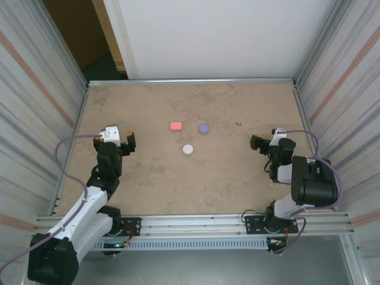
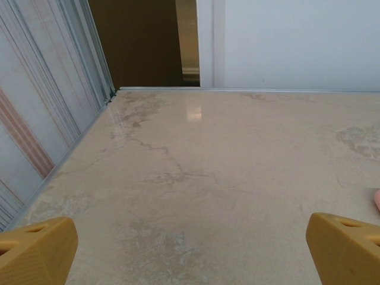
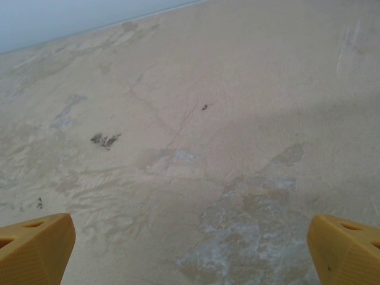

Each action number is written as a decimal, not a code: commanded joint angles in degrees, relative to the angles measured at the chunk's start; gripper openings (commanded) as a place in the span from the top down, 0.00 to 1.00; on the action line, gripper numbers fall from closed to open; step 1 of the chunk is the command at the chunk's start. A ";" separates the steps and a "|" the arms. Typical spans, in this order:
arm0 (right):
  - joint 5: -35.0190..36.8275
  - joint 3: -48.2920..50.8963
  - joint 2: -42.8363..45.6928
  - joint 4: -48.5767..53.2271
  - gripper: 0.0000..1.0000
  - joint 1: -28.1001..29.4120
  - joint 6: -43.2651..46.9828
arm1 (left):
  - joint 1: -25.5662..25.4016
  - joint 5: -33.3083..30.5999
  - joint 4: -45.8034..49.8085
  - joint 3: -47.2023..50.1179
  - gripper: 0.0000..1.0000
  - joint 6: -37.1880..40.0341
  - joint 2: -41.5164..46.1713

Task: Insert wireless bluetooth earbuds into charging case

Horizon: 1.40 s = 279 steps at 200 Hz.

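Observation:
Three small charging cases lie mid-table: a pink case, a purple case and a white case. No earbuds show; they are out of view. My left gripper hovers at the left of the table, open, with nothing between its yellow fingertips. A sliver of the pink case touches the right edge of the left wrist view. My right gripper sits at the right, also open and empty over bare tabletop, its fingertips spread wide.
The beige marbled table is boxed in by striped panel walls on both sides and a white panel at the back. A dark opening lies at the far left corner.

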<state>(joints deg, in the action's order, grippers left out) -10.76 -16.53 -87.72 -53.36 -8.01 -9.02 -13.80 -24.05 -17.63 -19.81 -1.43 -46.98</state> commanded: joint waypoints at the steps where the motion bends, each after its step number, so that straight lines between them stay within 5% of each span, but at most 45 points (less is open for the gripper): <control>1: -2.18 -3.14 -0.56 0.45 0.01 0.35 2.41 | 0.70 0.06 -4.65 0.55 0.01 1.10 -1.67; 49: 2.72 -6.17 -0.61 6.58 0.01 2.99 4.03 | 1.83 -1.99 -10.25 1.54 0.01 4.07 -7.56; 121: 4.90 -6.49 -0.61 7.05 0.01 4.09 4.46 | 2.99 2.97 -28.96 4.94 0.01 10.49 -22.80; 199: 4.87 -6.49 -0.54 7.04 0.01 4.02 4.51 | 8.34 12.84 -55.43 8.78 0.01 6.41 -41.89; 279: 4.88 -6.50 -0.44 7.02 0.01 4.13 4.47 | 11.93 19.60 -44.15 5.46 0.01 3.46 -38.60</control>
<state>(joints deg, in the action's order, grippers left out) -7.07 -22.00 -88.05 -46.61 -4.12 -5.48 -2.59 -7.97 -63.55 -12.19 3.14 -86.67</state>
